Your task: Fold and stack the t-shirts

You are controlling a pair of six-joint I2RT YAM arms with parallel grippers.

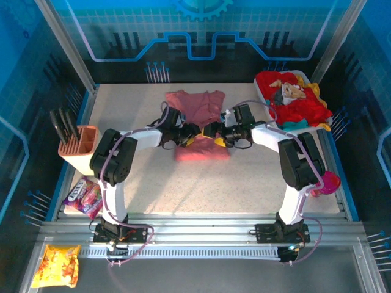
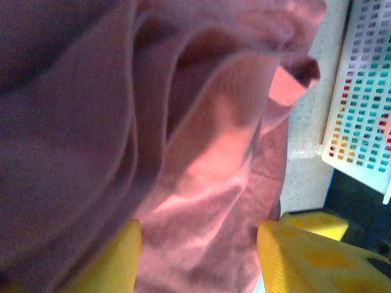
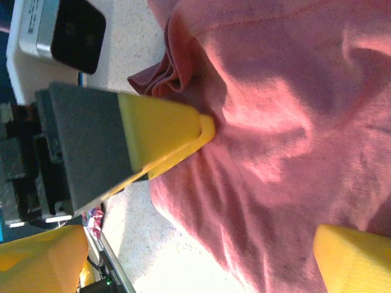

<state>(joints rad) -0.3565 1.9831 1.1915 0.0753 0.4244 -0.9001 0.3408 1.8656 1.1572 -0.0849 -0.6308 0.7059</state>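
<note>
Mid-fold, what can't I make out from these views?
Top view: both arms cover the middle of the dusty rose-pink cloth t-shirt; fold line hidden.
Left wrist: cloth bunched inside the left gripper hides whether it pinches.
Top view: tangled red, yellow and teal shirts overlap; count unreadable.

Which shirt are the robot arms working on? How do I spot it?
Look at the middle of the speckled table, where the left gripper and the right gripper meet. The pink t-shirt lies there. It is dusty pink and the only shirt on the tabletop; the bright red shirts are heaped in the white tray at the far right corner.
</note>
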